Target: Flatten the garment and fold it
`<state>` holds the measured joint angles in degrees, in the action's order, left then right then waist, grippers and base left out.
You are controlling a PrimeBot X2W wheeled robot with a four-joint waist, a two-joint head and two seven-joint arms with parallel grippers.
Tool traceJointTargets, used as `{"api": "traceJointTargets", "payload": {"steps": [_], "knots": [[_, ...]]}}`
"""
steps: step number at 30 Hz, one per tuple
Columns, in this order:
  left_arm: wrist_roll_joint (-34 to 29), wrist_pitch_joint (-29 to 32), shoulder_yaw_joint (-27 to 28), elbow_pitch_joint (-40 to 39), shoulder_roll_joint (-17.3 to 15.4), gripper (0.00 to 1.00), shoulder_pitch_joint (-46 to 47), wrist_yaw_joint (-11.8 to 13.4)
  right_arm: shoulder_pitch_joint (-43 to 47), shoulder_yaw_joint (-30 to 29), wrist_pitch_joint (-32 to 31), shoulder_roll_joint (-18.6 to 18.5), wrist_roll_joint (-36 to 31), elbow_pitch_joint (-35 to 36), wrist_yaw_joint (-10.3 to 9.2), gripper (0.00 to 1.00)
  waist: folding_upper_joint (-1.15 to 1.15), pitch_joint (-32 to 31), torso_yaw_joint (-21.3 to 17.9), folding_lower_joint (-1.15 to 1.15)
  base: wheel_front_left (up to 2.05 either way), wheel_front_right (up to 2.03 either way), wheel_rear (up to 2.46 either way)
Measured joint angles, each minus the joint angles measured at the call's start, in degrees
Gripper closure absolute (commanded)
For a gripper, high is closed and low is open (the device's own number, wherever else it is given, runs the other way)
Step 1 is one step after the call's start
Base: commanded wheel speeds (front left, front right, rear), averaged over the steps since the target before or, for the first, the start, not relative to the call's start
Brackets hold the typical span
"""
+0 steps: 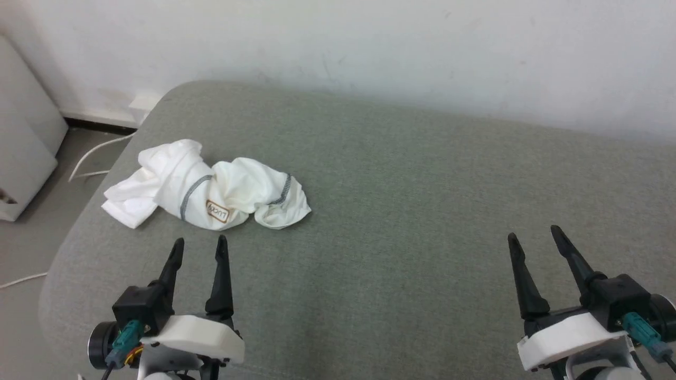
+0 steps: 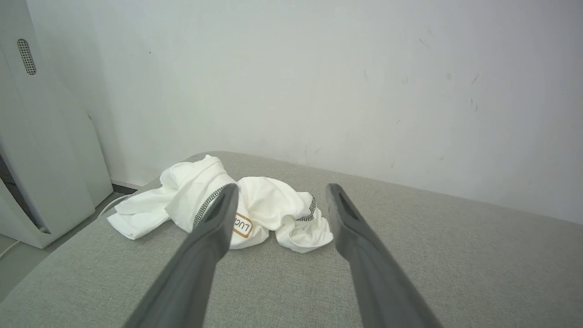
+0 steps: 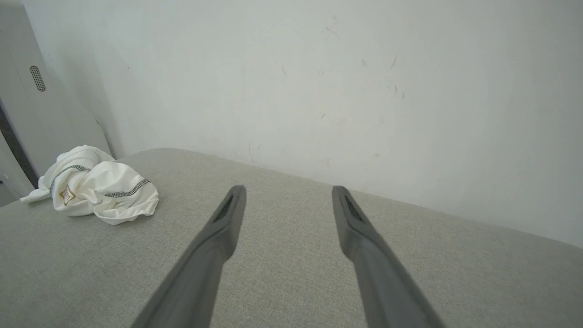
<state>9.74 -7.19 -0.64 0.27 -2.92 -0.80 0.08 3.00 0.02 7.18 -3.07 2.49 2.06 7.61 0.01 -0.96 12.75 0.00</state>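
Left hand [image 1: 200,239] gapes near crumpled (seemingly thin) white garment [image 1: 237,184].

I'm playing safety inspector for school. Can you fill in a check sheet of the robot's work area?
Surface: grey-green fabric pad, smooth.
Job's things: white T-shirt, crumpled in a heap on the pad's left side, label showing.
Clutter: nothing seen.
Claws: left claw open, empty, just short of the T-shirt; right claw open, empty, over bare pad.
Cables: white cables on the floor at left.
Surroundings: pale wall behind; white unit at left.
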Motion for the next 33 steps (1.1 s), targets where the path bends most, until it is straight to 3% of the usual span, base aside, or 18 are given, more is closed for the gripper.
{"api": "traceJointTargets", "payload": {"steps": [20, 33], "knots": [[3.9, -2.4, -1.2, 1.4, 0.0, 0.0, 0.1, 0.0, 0.1, 0.3, 2.5, 0.0, 0.0, 0.8, 0.0, 0.0, 0.0, 1.6, 7.4, 0.0, 0.0, 0.0, 0.0], [5.8, -3.9, -2.0, 3.1, 0.0, 0.0, 9.9, -0.1, -1.6, 1.4, 3.1, 0.0, 0.2, 0.9, 0.0, 0.0, 0.0, 5.4, 7.5, 0.0, 0.0, 0.0, 0.0]]}}
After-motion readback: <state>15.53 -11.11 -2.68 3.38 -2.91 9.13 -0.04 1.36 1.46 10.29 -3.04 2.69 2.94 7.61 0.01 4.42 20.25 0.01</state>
